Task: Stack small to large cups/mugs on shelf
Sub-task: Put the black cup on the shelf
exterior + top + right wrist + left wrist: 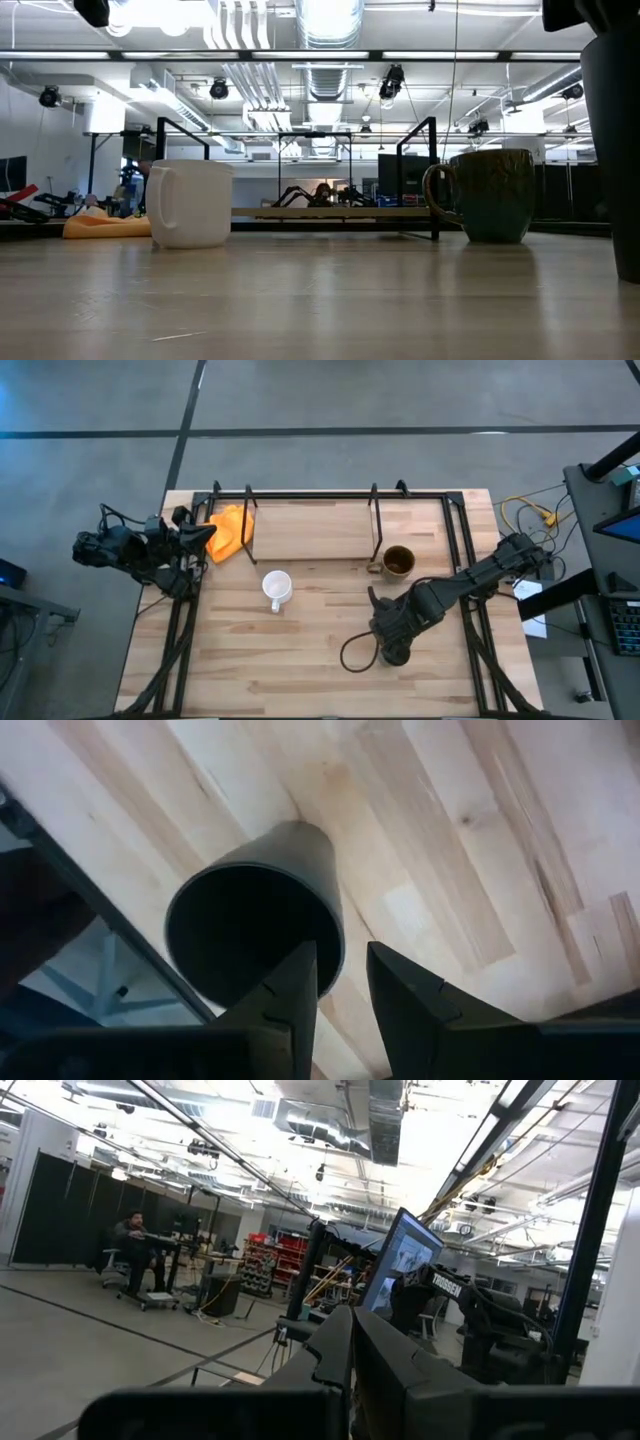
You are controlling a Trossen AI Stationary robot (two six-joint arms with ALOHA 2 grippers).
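From above, I'm seeing my right gripper (393,650) covering the black cup (396,654) near the table's front; the white mug (277,588) is standing mid-table, the brown mug (398,561) touching the shelf (310,528). The left gripper (200,532) is waiting beside the orange cloth (230,530).

Low view: the cup is getting cut off at the right edge.

Left wrist: fingers pressed closed, a brand label legible on the dark robot arm.

Right wrist: fingers (300,990) are straddling the cup's rim, one inside, one outside.
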